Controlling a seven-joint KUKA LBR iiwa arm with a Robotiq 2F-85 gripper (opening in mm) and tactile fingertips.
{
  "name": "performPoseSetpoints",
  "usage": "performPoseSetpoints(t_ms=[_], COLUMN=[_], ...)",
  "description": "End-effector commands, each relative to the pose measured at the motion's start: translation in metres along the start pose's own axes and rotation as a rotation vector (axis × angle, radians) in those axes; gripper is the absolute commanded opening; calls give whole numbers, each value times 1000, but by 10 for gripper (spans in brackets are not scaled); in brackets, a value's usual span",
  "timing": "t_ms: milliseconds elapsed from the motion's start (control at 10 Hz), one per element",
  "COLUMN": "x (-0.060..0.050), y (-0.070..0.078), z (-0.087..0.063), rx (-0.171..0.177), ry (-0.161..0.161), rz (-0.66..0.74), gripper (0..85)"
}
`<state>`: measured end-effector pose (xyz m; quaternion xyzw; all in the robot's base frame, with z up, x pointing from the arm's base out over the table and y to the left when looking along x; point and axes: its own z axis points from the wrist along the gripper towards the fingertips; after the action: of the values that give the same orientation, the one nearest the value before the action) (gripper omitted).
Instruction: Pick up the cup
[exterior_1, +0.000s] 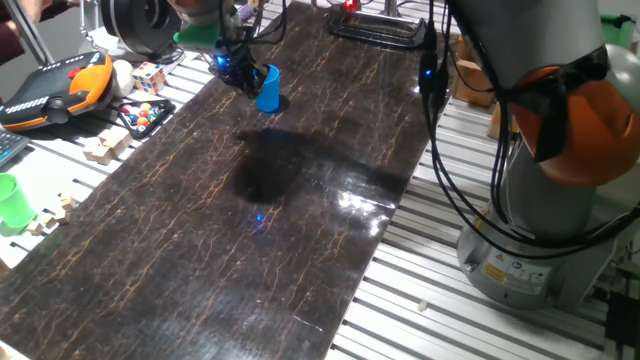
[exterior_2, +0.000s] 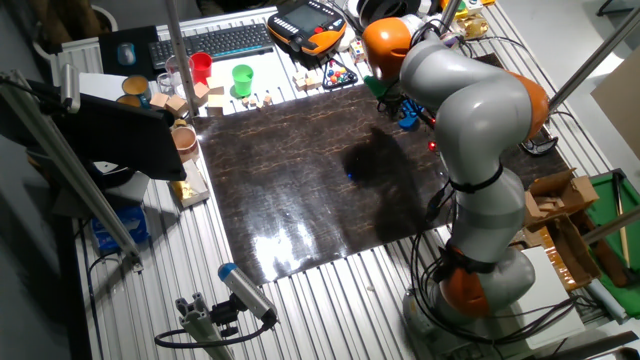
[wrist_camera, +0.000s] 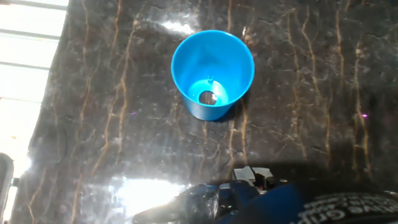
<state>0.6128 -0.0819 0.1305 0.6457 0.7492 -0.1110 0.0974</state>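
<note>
One fixed view: the cup (exterior_1: 268, 88) stands upright on the dark marbled surface (exterior_1: 200, 240), near the far left edge. Bright blue, plain, slightly tapered. The tool (exterior_1: 237, 70) sits just beside it, on the side toward the left edge, lit by a blue glow. Contact between them not resolvable here. Light green cup (exterior_1: 12, 202) stands well off the surface, past its left edge; not the target.

The other fixed view: arm (exterior_2: 470, 110) bends over the far right corner of the surface and hides most of the cup (exterior_2: 409, 122); only a sliver of blue shows. Tool only partly visible.

Hand view: looking straight down into the cup (wrist_camera: 212, 73), mouth open, empty, a small bright spot at the bottom. It stands free on the surface; nothing flanks its rim. Part of the gripper in frame at the bottom, but tool spread cannot be told.

Judgement: approach step, grasp not yet made. Next move calls for centring over the rim, descending with the wall between the fingers, then closing.
</note>
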Motion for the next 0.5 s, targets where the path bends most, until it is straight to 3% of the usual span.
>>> performPoseSetpoints(t_ms=[0, 200, 400], x=[0, 6, 6], y=[1, 8, 9], z=[1, 1, 4], rx=[-2, -2, -4], ry=[16, 13, 42], rz=[4, 30, 33], gripper=[7, 7, 7])
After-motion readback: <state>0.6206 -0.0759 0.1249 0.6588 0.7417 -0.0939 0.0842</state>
